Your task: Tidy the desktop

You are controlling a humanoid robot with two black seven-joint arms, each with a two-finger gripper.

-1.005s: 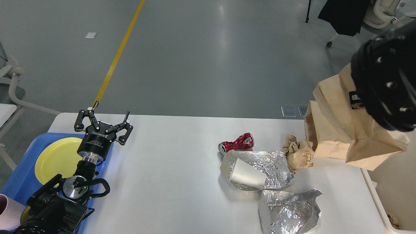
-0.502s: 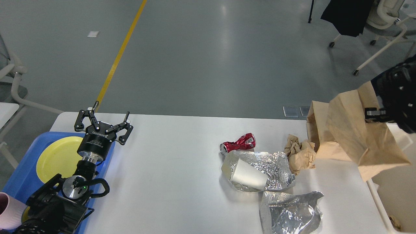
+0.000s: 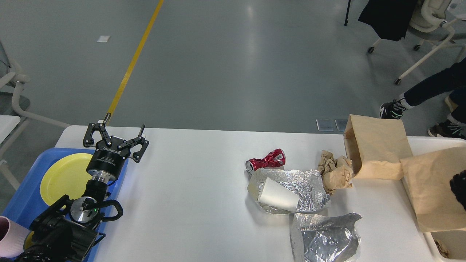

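Risk: the flat brown paper bag [image 3: 431, 189] at the right edge hangs over the cream-white rectangular bin [image 3: 429, 140]; in my judgement it could catch on the rim and slide back onto the worktop.
Cause: only a dark sliver of the right arm [image 3: 459, 185] shows against the bag, so any grip on it is unverifiable.
Right claw: cannot tell its state; the fingers are out of sight.
Left claw [image 3: 118, 136]: spread wide, holding nothing, raised above the far corner of the blue plastic tray [image 3: 22, 198].
Left arm pose: rising from the lower left corner, wrist angled up and forward.
Worktop [image 3: 189, 189]: large white rectangle filling the lower view, bearing a crushed red can [image 3: 265, 160], crumpled foil sheets [image 3: 309, 185], and a white paper cup [image 3: 277, 194].
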